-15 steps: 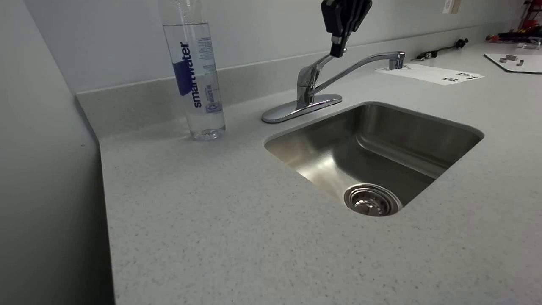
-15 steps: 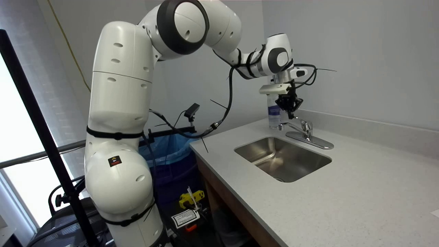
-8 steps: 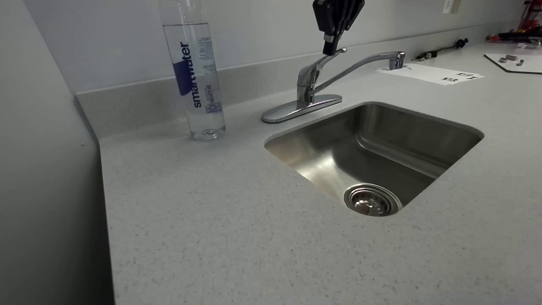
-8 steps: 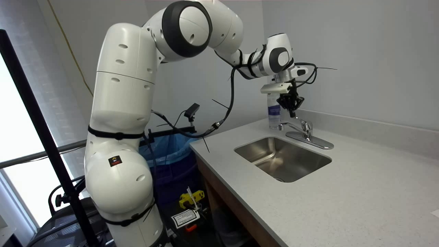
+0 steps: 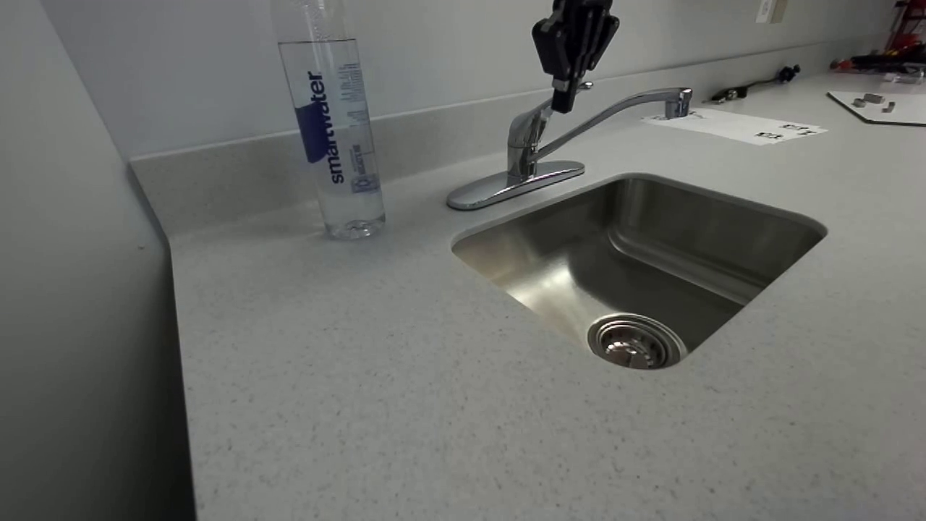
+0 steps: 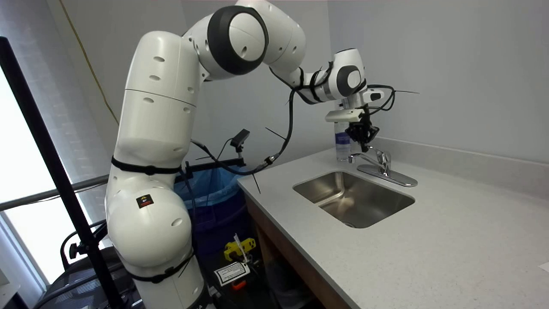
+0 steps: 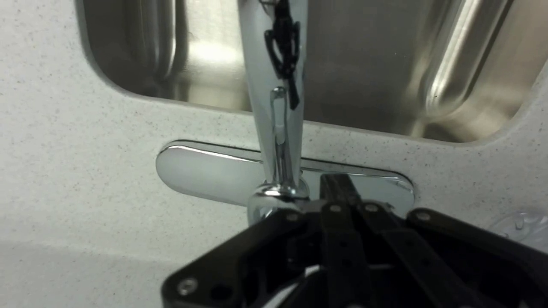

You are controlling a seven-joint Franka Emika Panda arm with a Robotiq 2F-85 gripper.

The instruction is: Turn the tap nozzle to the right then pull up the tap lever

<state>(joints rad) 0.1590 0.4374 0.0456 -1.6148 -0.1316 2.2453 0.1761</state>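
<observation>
Pale counter (image 5: 340,376) surrounds the steel sink (image 5: 716,217), near whose back rim hangs the black gripper (image 5: 563,102), jaws closed together. The chrome tap nozzle (image 7: 261,81) reaches out over the sink; the shorter tap lever (image 7: 279,128), above it, points sinkward (just beside the gripper, in the wrist view).

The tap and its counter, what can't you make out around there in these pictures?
Tap lever: in an exterior view, its middle is hidden behind the gripper.
Bottle: in an exterior view, its top is cut off by the upper edge.
White paper: in an exterior view, its black markings are too small to read.
Far clutter: in an exterior view, too small to name, cut off by the right edge.
</observation>
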